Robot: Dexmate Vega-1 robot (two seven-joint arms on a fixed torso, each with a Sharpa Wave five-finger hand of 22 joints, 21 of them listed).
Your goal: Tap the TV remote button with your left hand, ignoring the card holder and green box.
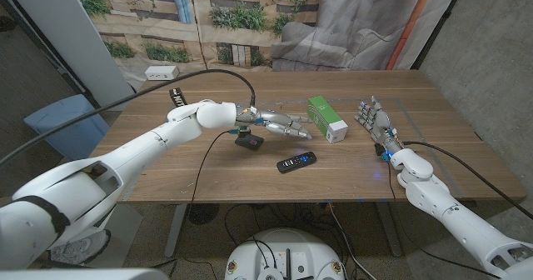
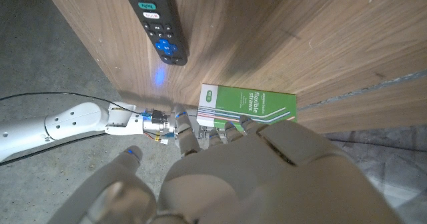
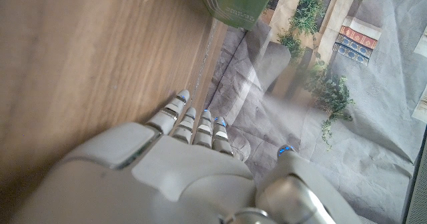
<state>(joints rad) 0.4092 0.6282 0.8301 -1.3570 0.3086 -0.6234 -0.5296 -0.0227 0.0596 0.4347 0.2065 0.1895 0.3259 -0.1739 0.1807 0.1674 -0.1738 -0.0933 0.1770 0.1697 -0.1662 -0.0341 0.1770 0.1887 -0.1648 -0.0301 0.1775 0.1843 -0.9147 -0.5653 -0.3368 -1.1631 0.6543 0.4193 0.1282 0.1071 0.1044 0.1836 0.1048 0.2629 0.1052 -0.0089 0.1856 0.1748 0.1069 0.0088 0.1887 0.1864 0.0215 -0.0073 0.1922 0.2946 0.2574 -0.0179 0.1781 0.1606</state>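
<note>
A white power strip (image 1: 161, 72) is seen at the tabletop's (image 1: 208, 167) far left edge, at about ten o'clock from the middle. The left arm is stretched in from the lower left, and the left robot hand (image 1: 279, 125) is held above the wood near the centre, fingers extended toward the right and gripping nothing. A small black card holder (image 1: 248, 141) is seen just beneath the left wrist, on the near side of it. The black TV remote (image 1: 296, 161) lies at about five o'clock from the left robot hand, apart from it and angled across the grain, with its coloured buttons visible in the left wrist view (image 2: 155, 19). The green box (image 1: 326, 118), labelled as flexible straws in the left wrist view (image 2: 248, 106), lies at about one o'clock from the remote, just beyond the left fingertips (image 1: 305, 134). The right robot hand (image 1: 372, 118) is seen at three o'clock from the box, standing with fingers raised and spread, empty, its arm entering from the lower right. A blue light is seen glowing at the right wrist. In the right wrist view, the box's end (image 3: 237, 3) is seen ahead of the right fingertips (image 3: 181, 96).
</note>
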